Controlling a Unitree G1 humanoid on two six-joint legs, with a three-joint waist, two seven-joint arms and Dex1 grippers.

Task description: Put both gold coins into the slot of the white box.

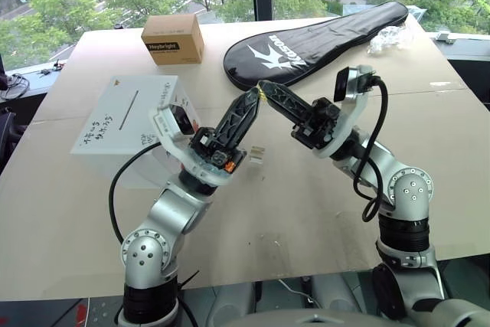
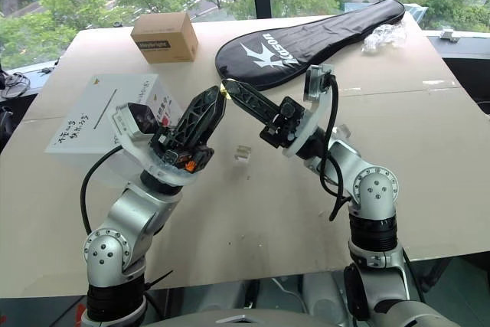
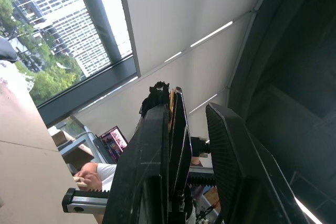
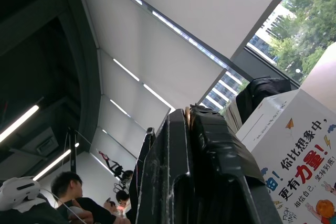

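Where the two pincers meet above the desk (image 1: 306,220), a speck of yellow gold, one of the gold coins (image 1: 261,94), shows at their touching tips. The right pincer (image 1: 264,88) has its black fingers pressed shut, and the coin sits at their end. The left pincer (image 1: 255,96) rises to the same spot. In the left wrist view, one of its fingers lies flat against the right pincer's closed pair with the thin gold edge between them, while its other finger stands a little apart, so it is only part closed. Whether the left one truly grips the coin I cannot tell.

Down on the desk, to the robot's left of both arms, stands the white box (image 1: 115,132), its dark slot (image 1: 129,105) and handwriting on top. Small clear plastic scraps (image 1: 257,154) lie just beside the left arm. Farther back sit a brown cardboard box (image 1: 173,39) and a black racket cover (image 1: 321,32), with crumpled clear plastic (image 1: 389,37) near its far end.
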